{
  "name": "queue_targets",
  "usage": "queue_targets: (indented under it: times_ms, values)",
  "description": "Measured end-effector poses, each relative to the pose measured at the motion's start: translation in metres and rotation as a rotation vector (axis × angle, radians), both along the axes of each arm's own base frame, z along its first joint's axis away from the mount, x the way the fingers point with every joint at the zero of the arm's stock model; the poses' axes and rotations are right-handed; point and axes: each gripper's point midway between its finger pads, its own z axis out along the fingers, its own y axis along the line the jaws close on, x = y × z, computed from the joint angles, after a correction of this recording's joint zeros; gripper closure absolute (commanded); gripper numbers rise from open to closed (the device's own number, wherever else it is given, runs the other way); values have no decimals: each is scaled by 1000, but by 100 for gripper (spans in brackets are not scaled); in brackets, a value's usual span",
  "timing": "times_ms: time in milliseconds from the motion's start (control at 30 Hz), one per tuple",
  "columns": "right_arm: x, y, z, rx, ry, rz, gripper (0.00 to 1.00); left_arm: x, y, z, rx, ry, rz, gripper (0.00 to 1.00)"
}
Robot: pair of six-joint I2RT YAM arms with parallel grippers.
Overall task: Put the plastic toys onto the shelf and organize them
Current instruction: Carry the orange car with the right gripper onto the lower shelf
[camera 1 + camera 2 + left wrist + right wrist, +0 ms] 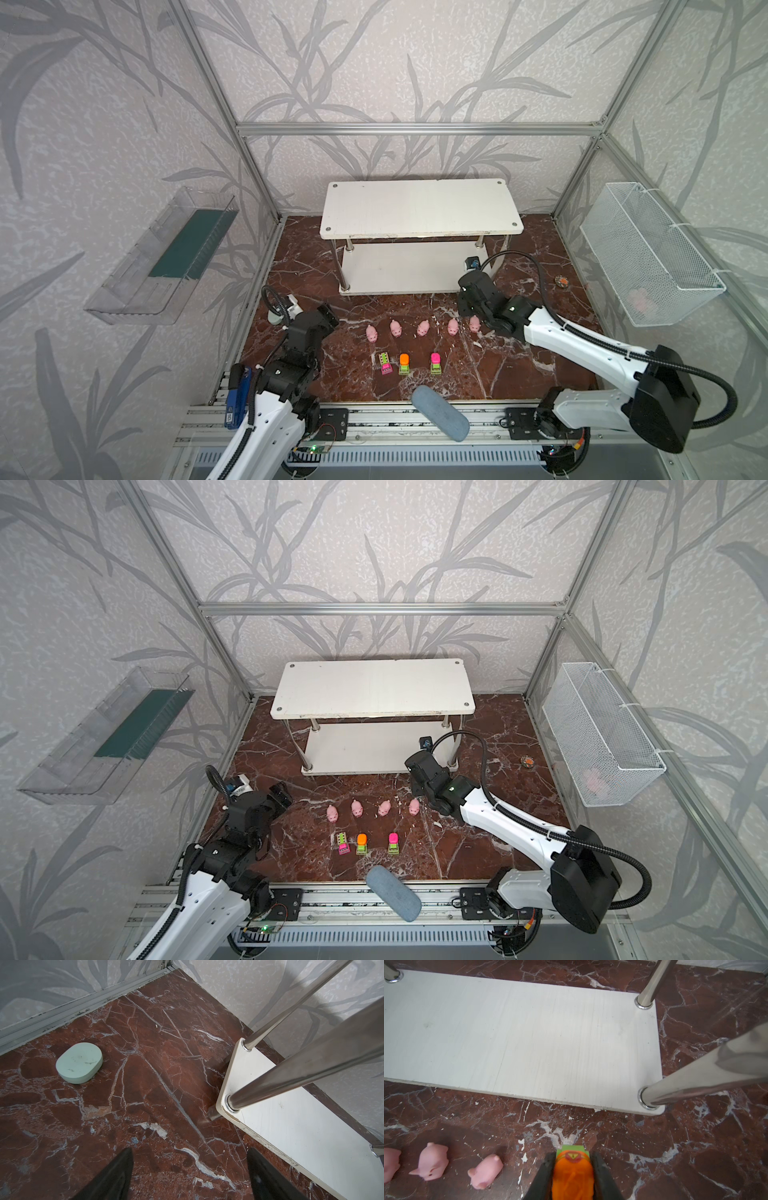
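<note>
Right gripper: its fingers are narrow and clamped on the held truck, a green one with an orange top. You see this clearly in the right wrist view.
Held truck: it is over the marble floor, just in front of the shelf and not yet on it. Whether it touches the floor, I cannot tell.
Direction to go: the lower board lies straight ahead of the fingertips, with its front edge near. I judge that the next move needs a short reach forward.
Long axis: the truck's length runs along the fingers and points to the board, so it would go in end first, across the board's long edge.
Post: the front right post stands close beside this path. I think you must keep off it.
Nearer arm: the right arm is nearer to the board's right end. The left gripper is spread wide and holds nothing, by the shelf's left end.
Other toys: five pigs in a row and three trucks in a row stand on the floor in front of the shelf, between the arms.
Progress: I see no toy on either board, so I judge that the task is at its start.
</note>
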Motion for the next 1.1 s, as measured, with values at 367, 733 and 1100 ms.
queue_targets:
  times_ms: [367,733,1100]
  values:
    - [44,-1,-19,-34,-32,-16,81,0,0,0,0,1,0,16]
    - [80,-2,-12,-61,-91,-36,80,1,0,0,0,0,0,16]
    - [99,-23,-34,-105,-61,-85,80,0,0,-3,1,5,0,16]
